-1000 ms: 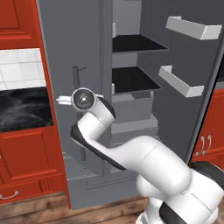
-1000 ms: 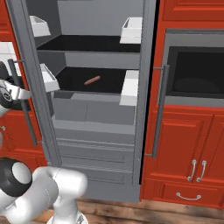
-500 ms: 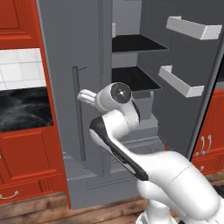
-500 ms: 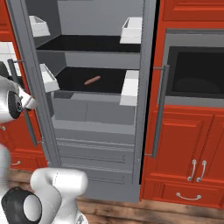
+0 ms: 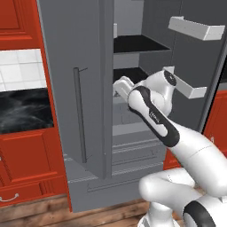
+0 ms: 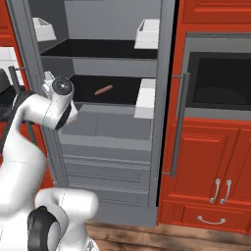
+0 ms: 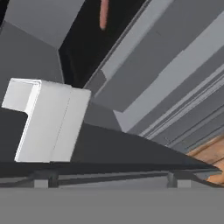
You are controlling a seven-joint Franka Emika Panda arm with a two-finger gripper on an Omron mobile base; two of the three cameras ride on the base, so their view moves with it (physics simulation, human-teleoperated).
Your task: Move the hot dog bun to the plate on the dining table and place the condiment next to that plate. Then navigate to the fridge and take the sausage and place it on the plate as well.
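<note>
the fridge (image 6: 98, 162) is seen open, the sausage (image 6: 103, 90) lying on its dark middle shelf (image 6: 122, 93). whether the tool (image 5: 120, 86) is wide or narrow cannot be told.

Red cabinets (image 6: 211, 162) take up the right side of the right base view, with a dark built-in oven (image 6: 220, 81) set into them at upper right and paired metal pulls (image 6: 221, 191) lower down. At the left of the left base view, a white tiled wall (image 5: 20, 68) sits above a black marble table (image 5: 24, 111) with red drawers (image 5: 26, 159) beneath. A wood plank floor (image 6: 162, 238) runs along the bottom edge.
</note>
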